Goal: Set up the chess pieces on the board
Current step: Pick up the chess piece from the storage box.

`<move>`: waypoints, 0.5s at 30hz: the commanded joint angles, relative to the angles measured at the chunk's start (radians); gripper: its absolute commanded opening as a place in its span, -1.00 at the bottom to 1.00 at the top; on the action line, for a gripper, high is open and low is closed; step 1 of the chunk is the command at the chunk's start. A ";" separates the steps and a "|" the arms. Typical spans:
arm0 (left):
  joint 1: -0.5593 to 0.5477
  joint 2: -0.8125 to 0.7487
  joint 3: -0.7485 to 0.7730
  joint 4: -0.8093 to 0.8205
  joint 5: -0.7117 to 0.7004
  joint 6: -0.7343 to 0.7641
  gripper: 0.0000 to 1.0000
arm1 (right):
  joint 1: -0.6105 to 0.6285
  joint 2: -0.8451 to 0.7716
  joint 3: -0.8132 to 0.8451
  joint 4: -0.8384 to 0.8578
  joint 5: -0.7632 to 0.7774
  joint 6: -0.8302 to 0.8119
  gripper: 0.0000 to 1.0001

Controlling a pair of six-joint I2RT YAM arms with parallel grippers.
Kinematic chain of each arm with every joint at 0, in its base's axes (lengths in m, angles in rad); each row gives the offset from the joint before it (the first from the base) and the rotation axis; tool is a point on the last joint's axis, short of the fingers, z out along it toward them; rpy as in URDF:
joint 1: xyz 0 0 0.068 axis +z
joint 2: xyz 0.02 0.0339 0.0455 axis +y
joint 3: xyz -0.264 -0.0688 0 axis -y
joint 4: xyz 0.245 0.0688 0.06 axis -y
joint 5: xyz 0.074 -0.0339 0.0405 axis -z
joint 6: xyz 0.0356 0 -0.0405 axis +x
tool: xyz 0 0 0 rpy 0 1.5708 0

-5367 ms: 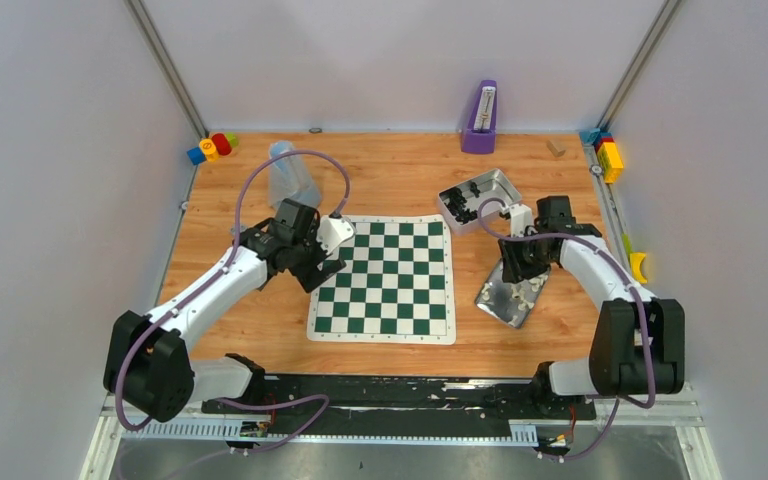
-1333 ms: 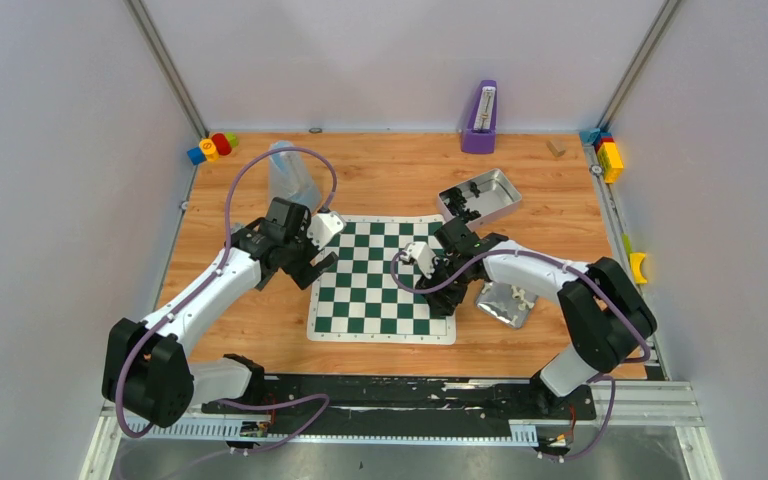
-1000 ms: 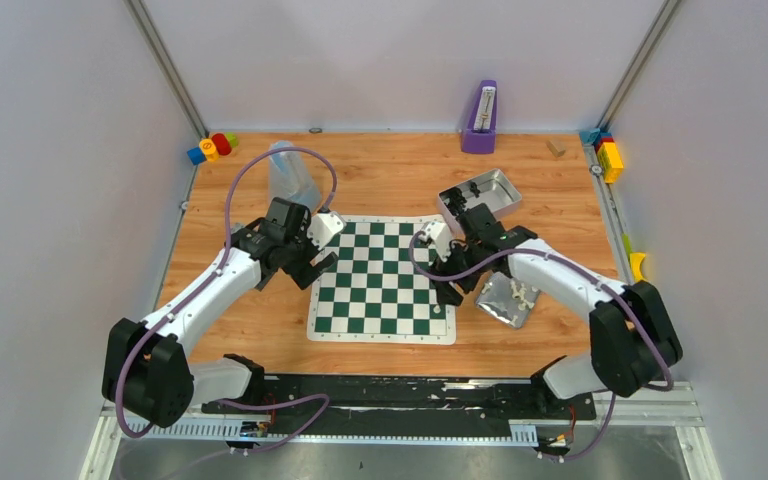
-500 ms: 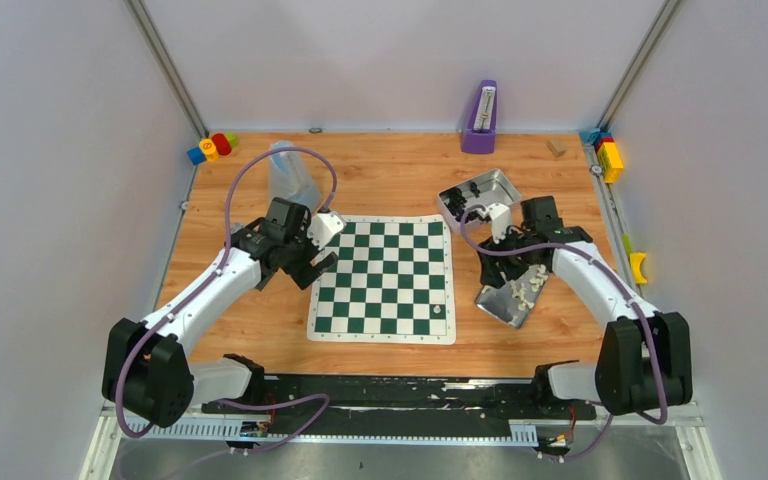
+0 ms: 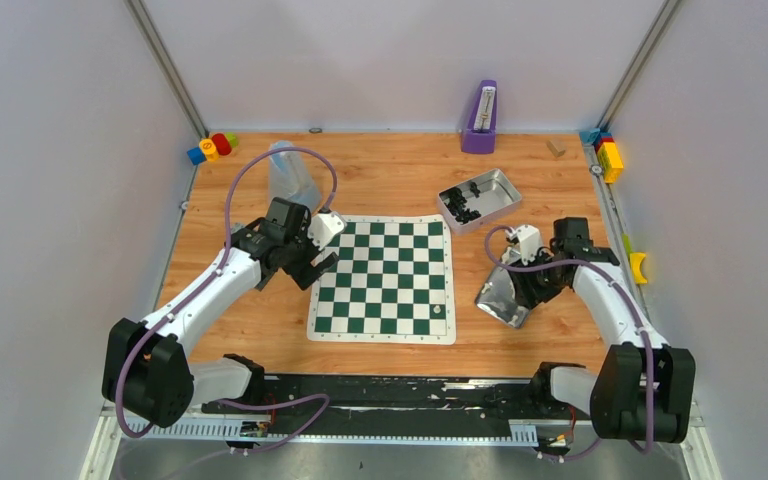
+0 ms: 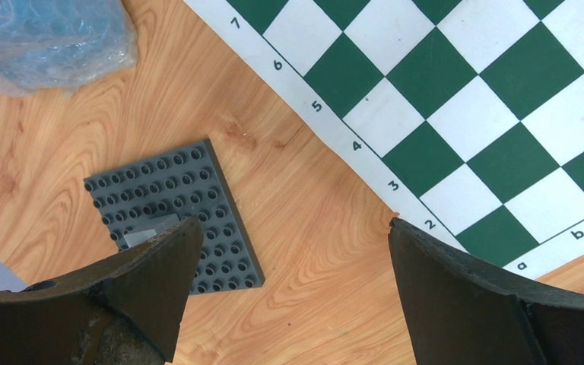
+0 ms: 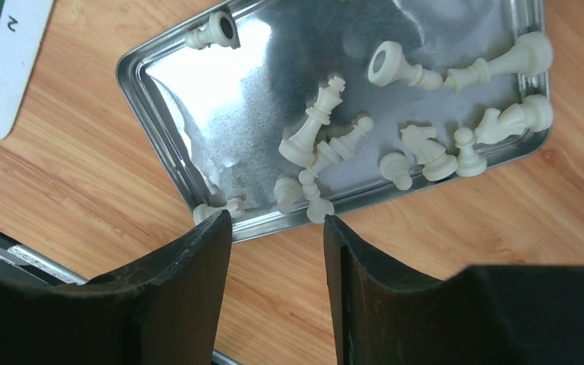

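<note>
The green and white board (image 5: 382, 278) lies mid-table; its left edge shows in the left wrist view (image 6: 464, 114) and a corner in the right wrist view (image 7: 0, 68). One cream-white chess piece (image 5: 439, 311) stands near its near right corner. Several more pieces (image 7: 312, 133) lie tipped over in a shiny metal tray (image 7: 220, 99) right of the board (image 5: 495, 295). My right gripper (image 5: 532, 283) hovers over that tray's rim, open and empty (image 7: 277, 228). My left gripper (image 5: 310, 262) is open and empty over bare wood left of the board (image 6: 293, 228).
A dark grey studded plate (image 6: 171, 217) lies under my left gripper. A metal tin with dark pieces (image 5: 478, 198) sits behind the tray. A clear plastic bag (image 5: 290, 175), a purple holder (image 5: 480, 118) and coloured blocks (image 5: 210, 147) stand at the back.
My right arm swung over the board's near right part, left one white piece there, and came back over the tray. The left arm has barely moved.
</note>
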 commanded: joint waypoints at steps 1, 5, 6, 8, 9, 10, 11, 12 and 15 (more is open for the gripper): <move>0.006 -0.023 0.017 0.007 0.020 -0.009 1.00 | -0.005 0.012 -0.013 -0.013 0.011 -0.053 -0.04; 0.006 -0.025 0.019 0.006 0.021 -0.009 1.00 | -0.006 0.046 -0.017 0.007 0.006 -0.045 -0.12; 0.006 -0.026 0.019 0.005 0.021 -0.009 1.00 | -0.006 0.056 -0.016 0.012 0.005 -0.044 -0.14; 0.006 -0.026 0.018 0.004 0.021 -0.009 1.00 | -0.006 0.074 -0.015 0.022 0.005 -0.042 -0.18; 0.006 -0.026 0.019 0.004 0.021 -0.009 1.00 | -0.006 0.082 -0.014 0.026 0.006 -0.042 -0.21; 0.006 -0.026 0.019 0.004 0.021 -0.009 1.00 | -0.006 0.088 -0.014 0.030 0.005 -0.040 -0.24; 0.006 -0.026 0.019 0.004 0.021 -0.009 1.00 | -0.006 0.093 -0.014 0.035 0.004 -0.040 -0.26; 0.006 -0.026 0.019 0.005 0.020 -0.009 1.00 | -0.006 0.098 -0.013 0.036 0.004 -0.039 -0.29; 0.006 -0.025 0.019 0.005 0.021 -0.008 1.00 | -0.006 0.113 -0.013 0.044 0.004 -0.038 -0.38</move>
